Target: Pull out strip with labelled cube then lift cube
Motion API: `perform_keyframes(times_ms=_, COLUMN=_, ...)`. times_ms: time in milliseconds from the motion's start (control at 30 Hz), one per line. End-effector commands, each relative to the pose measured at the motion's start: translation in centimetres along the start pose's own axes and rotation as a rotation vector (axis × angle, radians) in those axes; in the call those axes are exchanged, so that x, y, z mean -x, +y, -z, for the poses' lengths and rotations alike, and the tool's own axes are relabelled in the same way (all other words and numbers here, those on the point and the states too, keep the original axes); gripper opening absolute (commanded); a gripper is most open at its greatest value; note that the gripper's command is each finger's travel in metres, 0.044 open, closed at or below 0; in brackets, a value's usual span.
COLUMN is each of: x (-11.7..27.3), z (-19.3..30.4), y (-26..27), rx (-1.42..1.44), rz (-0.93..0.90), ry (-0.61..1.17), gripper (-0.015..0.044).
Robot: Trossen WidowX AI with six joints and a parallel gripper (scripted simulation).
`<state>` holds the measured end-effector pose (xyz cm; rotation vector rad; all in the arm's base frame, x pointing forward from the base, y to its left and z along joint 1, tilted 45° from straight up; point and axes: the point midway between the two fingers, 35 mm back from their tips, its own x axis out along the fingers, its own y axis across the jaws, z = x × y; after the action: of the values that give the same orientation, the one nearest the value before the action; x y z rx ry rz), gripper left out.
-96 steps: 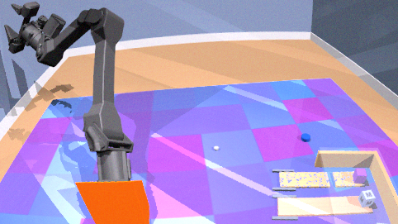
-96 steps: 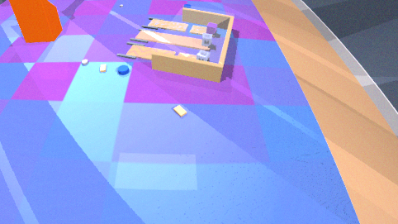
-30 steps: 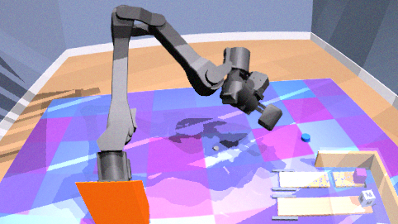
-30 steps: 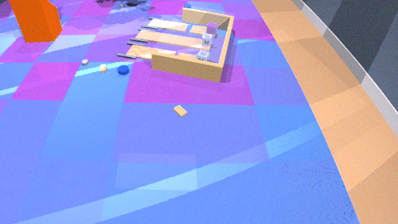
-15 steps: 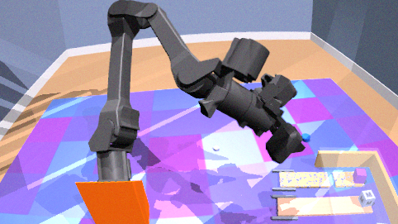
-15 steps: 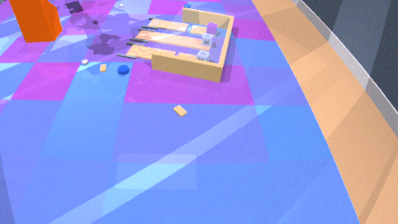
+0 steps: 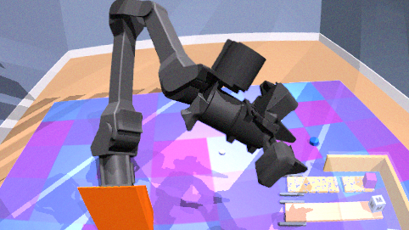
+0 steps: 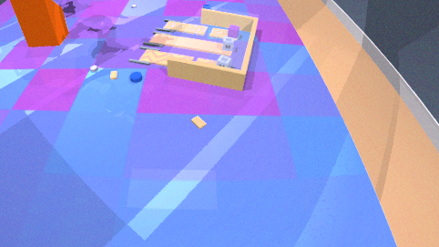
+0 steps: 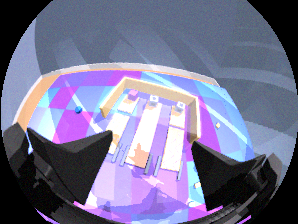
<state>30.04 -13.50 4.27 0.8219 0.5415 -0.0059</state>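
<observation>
My gripper (image 7: pixel 301 154) (image 9: pixel 153 141) is open and empty, above and short of the strips' near ends. The middle strip (image 7: pixel 327 211) (image 8: pixel 191 43) (image 9: pixel 144 135) is plain, pale and in one piece. A white cube marked M (image 7: pixel 377 203) (image 8: pixel 228 44) (image 9: pixel 154 100) sits on its far end. A speckled strip (image 7: pixel 313 184) (image 8: pixel 186 27) on one side has a gap across it; a purple cube (image 7: pixel 370 180) (image 8: pixel 233 30) (image 9: pixel 132 94) sits on its far piece. The third strip (image 8: pixel 164 57) (image 9: pixel 173 145) also has a gap; a whitish cube (image 8: pixel 224 60) (image 9: pixel 180 106) with unreadable marks sits on its far piece.
A low wooden wall (image 7: pixel 356 157) (image 8: pixel 205 73) (image 9: pixel 165 88) encloses the far ends and both sides. Thin grey rails (image 7: pixel 293 224) (image 8: pixel 139 61) flank the strips' near ends. A blue disc (image 7: pixel 314 141) (image 9: pixel 78 109) lies outside the wall. An orange block (image 7: pixel 119 207) (image 8: pixel 41 22) stands by the arm's base.
</observation>
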Motion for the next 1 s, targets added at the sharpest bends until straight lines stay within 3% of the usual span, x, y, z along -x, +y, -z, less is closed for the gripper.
perform_keyframes(times_ms=0, x=0.0, z=0.1, y=0.0, rx=0.002, rz=-0.002, ry=0.003, gripper=0.04)
perform_keyframes(times_ms=133, x=0.0, z=0.1, y=0.0, rx=0.002, rz=-0.002, ry=0.003, gripper=0.04)
perform_keyframes(times_ms=233, x=-1.1, z=0.1, y=-0.3, rx=-0.014, rz=0.004, ry=0.065, gripper=0.0321)
perform_keyframes(times_ms=633, x=-8.8, z=2.4, y=0.3, rx=-0.1, rz=0.047, ry=0.599, gripper=0.0006)
perform_keyframes(times_ms=867, x=-11.0, z=5.3, y=1.8, rx=-0.138, rz=0.069, ry=0.923, gripper=0.0)
perform_keyframes(times_ms=967, x=-11.0, z=5.6, y=1.8, rx=-0.142, rz=0.071, ry=0.954, gripper=0.0)
